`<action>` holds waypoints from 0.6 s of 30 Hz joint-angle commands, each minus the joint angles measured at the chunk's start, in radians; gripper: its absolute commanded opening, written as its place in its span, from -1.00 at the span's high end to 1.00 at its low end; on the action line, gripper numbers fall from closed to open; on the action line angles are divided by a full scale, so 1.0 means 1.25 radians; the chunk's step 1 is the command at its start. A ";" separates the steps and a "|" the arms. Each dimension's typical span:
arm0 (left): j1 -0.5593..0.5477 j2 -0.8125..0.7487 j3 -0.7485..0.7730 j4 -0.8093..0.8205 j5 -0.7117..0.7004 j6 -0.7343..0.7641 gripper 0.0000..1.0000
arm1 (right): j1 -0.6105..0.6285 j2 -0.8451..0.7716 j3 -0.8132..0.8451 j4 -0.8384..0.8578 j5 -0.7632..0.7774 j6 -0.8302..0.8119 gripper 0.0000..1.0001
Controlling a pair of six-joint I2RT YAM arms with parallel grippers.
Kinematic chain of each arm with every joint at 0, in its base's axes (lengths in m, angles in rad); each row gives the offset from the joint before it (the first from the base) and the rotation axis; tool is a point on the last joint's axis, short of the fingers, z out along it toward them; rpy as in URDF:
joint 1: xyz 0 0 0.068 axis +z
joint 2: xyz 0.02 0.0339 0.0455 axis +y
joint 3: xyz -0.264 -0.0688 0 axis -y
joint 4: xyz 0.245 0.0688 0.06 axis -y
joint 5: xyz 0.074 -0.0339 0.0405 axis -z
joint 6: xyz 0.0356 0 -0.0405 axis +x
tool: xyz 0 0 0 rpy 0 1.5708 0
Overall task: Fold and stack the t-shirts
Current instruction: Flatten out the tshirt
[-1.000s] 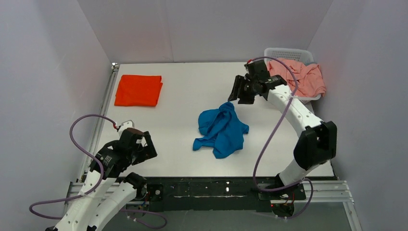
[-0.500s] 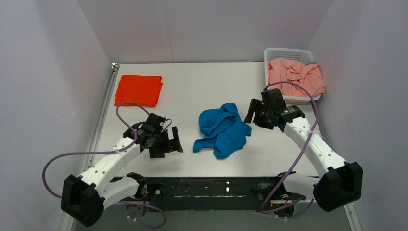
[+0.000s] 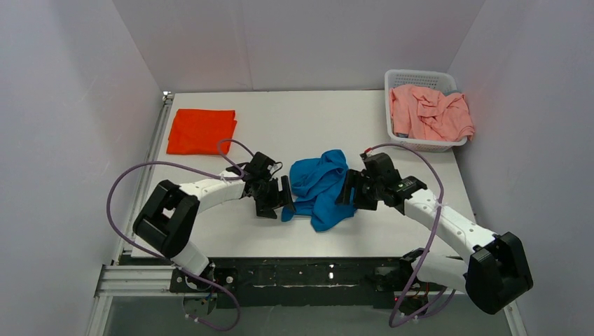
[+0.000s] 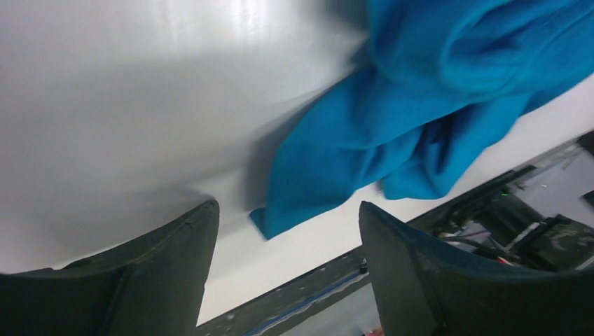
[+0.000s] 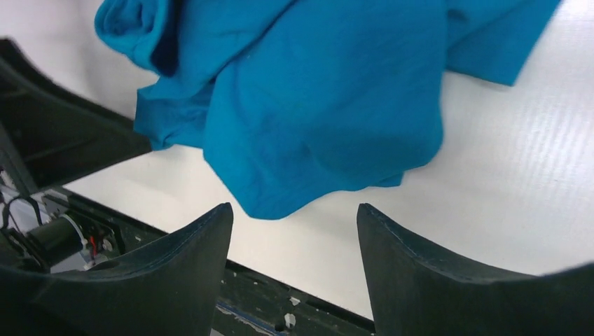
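white table (image 3: pixel 294 119); overhead only, folded orange t-shirt (image 3: pixel 202 131)

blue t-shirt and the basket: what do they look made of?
Blue t-shirt: looks like soft, matte knit fabric, possibly cotton; it lies in limp folds and creases. Basket: seemingly rigid white plastic, going by its moulded lattice wall.
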 commanded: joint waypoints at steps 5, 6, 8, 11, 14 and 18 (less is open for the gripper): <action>-0.052 0.119 0.010 0.043 0.053 -0.015 0.23 | 0.138 0.076 0.088 0.032 0.061 -0.039 -0.39; -0.054 0.121 0.011 0.043 0.055 -0.014 0.37 | 0.154 0.094 0.096 0.038 0.061 -0.043 -0.38; -0.056 0.121 0.011 0.029 0.038 -0.015 0.76 | 0.177 0.133 0.116 0.038 0.062 -0.063 -0.33; -0.056 0.106 0.014 -0.018 -0.006 -0.011 1.00 | 0.208 0.190 0.156 0.013 0.067 -0.105 -0.27; -0.056 0.089 0.003 -0.022 -0.023 -0.013 1.00 | 0.254 0.237 0.189 -0.007 0.089 -0.146 -0.26; -0.055 0.084 -0.009 -0.011 -0.020 -0.025 1.00 | 0.280 0.303 0.216 -0.037 0.152 -0.146 -0.24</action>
